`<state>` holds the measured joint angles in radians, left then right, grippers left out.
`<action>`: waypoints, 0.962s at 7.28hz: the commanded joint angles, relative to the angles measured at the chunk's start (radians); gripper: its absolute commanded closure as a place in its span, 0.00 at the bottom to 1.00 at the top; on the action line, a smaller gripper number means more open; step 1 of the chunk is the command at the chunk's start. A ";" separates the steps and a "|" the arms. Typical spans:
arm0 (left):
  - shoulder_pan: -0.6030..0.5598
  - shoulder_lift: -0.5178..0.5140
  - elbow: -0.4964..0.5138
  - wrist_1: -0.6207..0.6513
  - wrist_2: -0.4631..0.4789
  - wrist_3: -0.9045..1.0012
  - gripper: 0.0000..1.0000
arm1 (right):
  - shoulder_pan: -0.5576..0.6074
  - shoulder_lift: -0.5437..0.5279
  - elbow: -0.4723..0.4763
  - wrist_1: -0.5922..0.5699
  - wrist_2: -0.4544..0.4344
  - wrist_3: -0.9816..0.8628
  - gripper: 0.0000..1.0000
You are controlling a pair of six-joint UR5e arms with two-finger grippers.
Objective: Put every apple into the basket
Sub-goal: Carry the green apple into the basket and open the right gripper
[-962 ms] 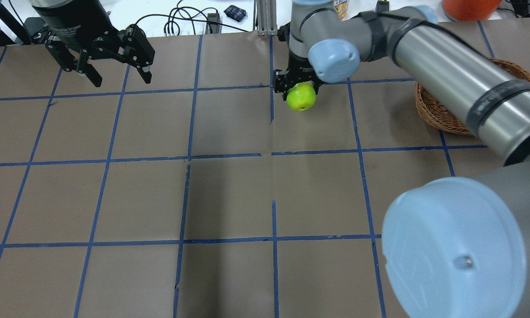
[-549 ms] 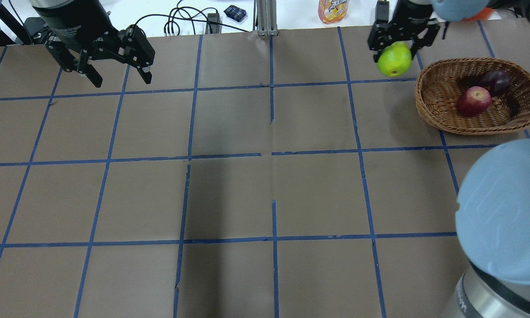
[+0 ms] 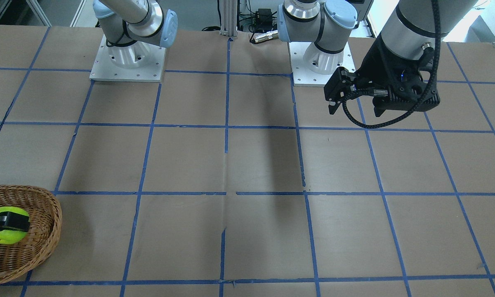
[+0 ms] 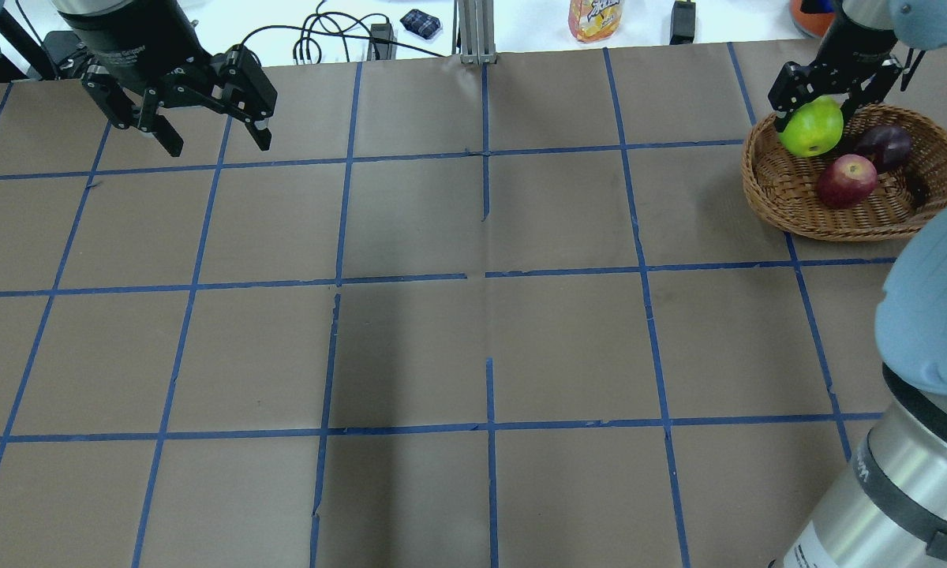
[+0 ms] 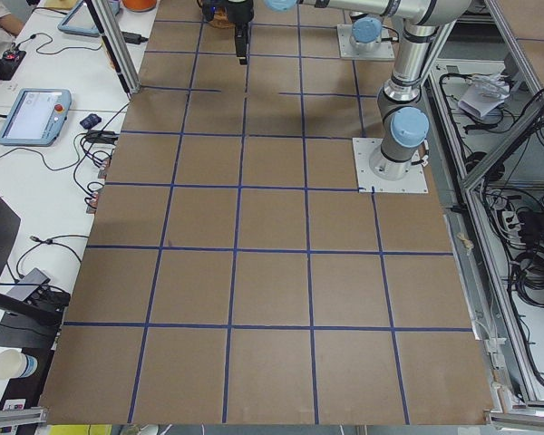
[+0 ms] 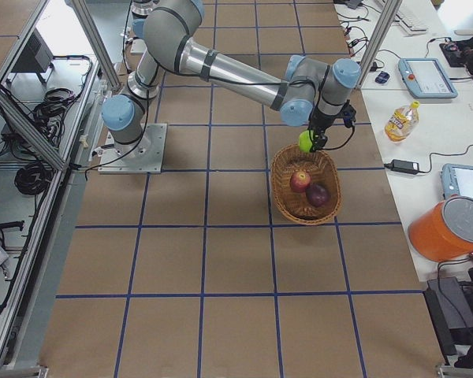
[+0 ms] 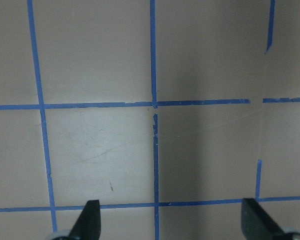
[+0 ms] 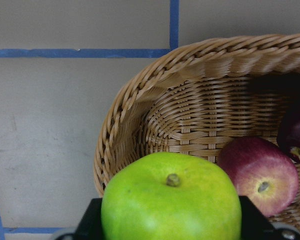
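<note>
My right gripper is shut on the lime green apple and holds it above the far left rim of the wicker basket. The red apple and the dark maroon apple lie inside the basket. In the right wrist view the green apple sits between the fingers over the basket, with the red apple below it. The front-facing view shows the green apple over the basket. My left gripper is open and empty above the far left of the table.
A drink bottle, cables and a charger lie beyond the table's far edge. An orange bucket stands on the side bench. The brown table carries a blue tape grid.
My right arm has carried the green apple rightward, from the table's far middle to above the basket's rim. The left arm has not moved.
</note>
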<state>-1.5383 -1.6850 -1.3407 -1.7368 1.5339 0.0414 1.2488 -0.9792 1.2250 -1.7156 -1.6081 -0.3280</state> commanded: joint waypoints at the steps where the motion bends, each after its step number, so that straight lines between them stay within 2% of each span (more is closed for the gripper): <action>1: 0.001 -0.002 0.001 0.002 0.002 0.000 0.00 | -0.028 0.022 0.054 -0.004 -0.001 -0.009 0.75; 2: 0.001 -0.004 0.001 0.002 0.000 0.000 0.00 | -0.037 0.022 0.068 -0.001 -0.009 -0.009 0.34; 3: 0.001 -0.001 0.000 0.000 0.000 0.000 0.00 | -0.037 0.022 0.071 -0.002 -0.009 -0.009 0.13; 4: 0.000 -0.001 0.001 0.002 0.000 0.000 0.00 | -0.038 0.017 0.070 -0.002 -0.009 -0.009 0.00; 5: 0.001 -0.002 0.001 0.002 0.000 0.000 0.00 | -0.038 0.008 0.050 0.014 -0.019 -0.008 0.00; 7: 0.000 -0.001 0.001 0.000 -0.001 0.000 0.00 | -0.029 -0.079 0.053 0.028 -0.021 0.009 0.00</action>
<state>-1.5382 -1.6862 -1.3392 -1.7353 1.5336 0.0414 1.2146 -1.0077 1.2774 -1.6997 -1.6279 -0.3253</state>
